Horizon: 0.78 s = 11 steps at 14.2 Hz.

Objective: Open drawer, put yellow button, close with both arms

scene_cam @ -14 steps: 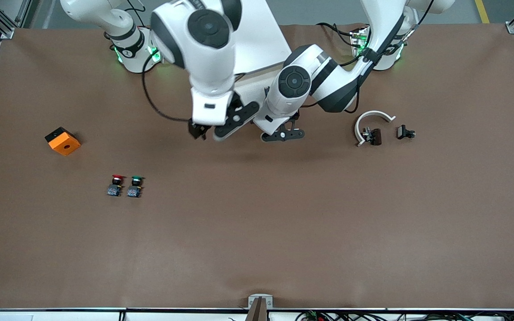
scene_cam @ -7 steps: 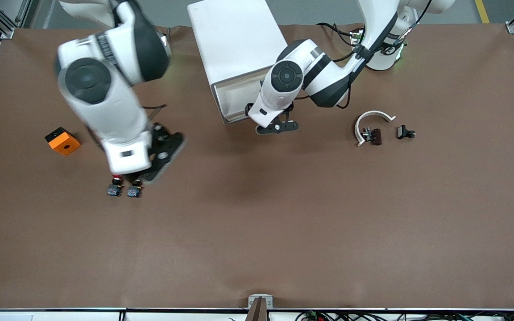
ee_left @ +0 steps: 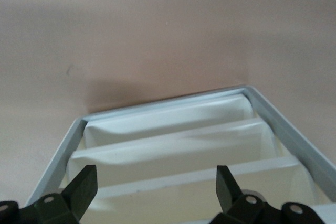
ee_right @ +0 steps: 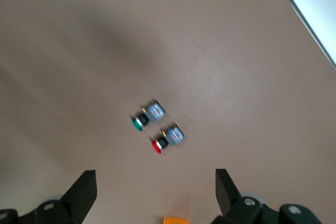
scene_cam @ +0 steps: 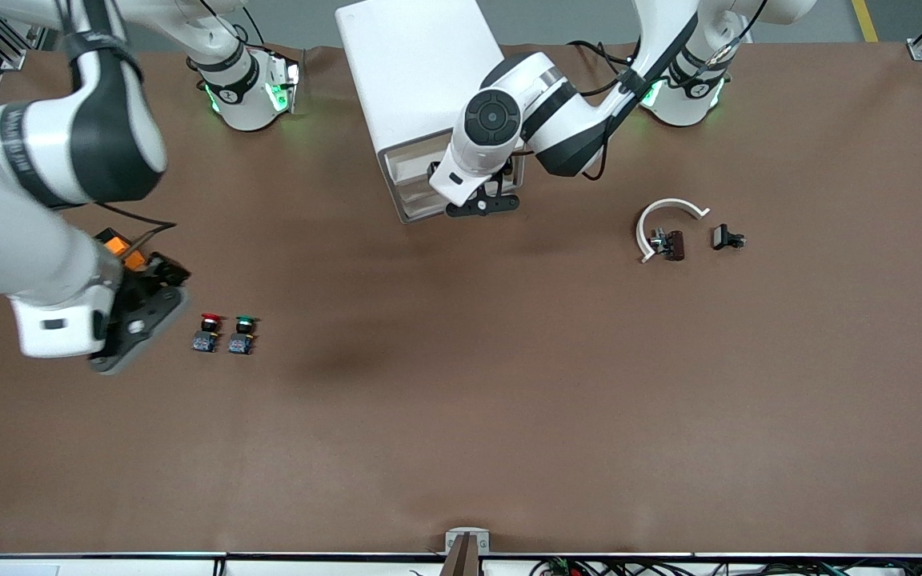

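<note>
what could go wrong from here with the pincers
The right pincer hangs open high over the orange block, beside the red button and green button; it might knock them. The left pincer hangs open at the cabinet drawer fronts and could bump them.

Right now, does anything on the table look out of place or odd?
Yes: no yellow button shows, only the red button and green button beside each other. The white cabinet sits askew to the table's edge.

left end effector [ee_left: 152, 195]: fingers apart, empty | over: cabinet [ee_left: 173, 145] drawer fronts | brown table [ee_left: 157, 30]
</note>
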Each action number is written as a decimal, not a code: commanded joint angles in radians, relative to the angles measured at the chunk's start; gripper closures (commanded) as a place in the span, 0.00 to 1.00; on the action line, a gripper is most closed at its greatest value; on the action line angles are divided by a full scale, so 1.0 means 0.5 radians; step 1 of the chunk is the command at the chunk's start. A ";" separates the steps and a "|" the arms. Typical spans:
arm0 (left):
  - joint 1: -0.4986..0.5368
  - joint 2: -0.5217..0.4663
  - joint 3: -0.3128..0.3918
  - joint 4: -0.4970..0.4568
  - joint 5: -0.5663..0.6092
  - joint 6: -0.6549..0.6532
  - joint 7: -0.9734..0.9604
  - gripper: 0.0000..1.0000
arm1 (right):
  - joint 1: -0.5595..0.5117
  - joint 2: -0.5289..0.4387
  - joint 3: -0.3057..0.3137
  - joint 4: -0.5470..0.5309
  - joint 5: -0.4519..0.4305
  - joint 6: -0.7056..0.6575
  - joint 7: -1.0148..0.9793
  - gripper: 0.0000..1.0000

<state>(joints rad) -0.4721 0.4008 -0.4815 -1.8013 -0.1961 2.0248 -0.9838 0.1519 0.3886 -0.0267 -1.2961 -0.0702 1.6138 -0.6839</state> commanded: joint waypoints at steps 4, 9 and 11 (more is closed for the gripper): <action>0.012 -0.028 -0.099 -0.030 -0.150 -0.150 -0.030 0.00 | -0.294 -0.035 0.038 -0.089 0.033 -0.144 0.501 0.00; 0.012 0.030 -0.096 -0.002 -0.172 -0.159 -0.033 0.00 | -0.374 -0.099 0.038 -0.126 0.021 -0.255 1.020 0.00; 0.021 0.051 -0.077 0.047 -0.151 -0.159 -0.030 0.00 | -0.377 -0.142 0.038 -0.175 0.021 -0.255 1.213 0.00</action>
<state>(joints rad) -0.4688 0.4142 -0.5110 -1.8054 -0.2546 1.9687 -0.9952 -0.0168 0.3668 -0.0253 -1.3289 -0.0640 1.4867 -0.1698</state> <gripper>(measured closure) 0.000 0.000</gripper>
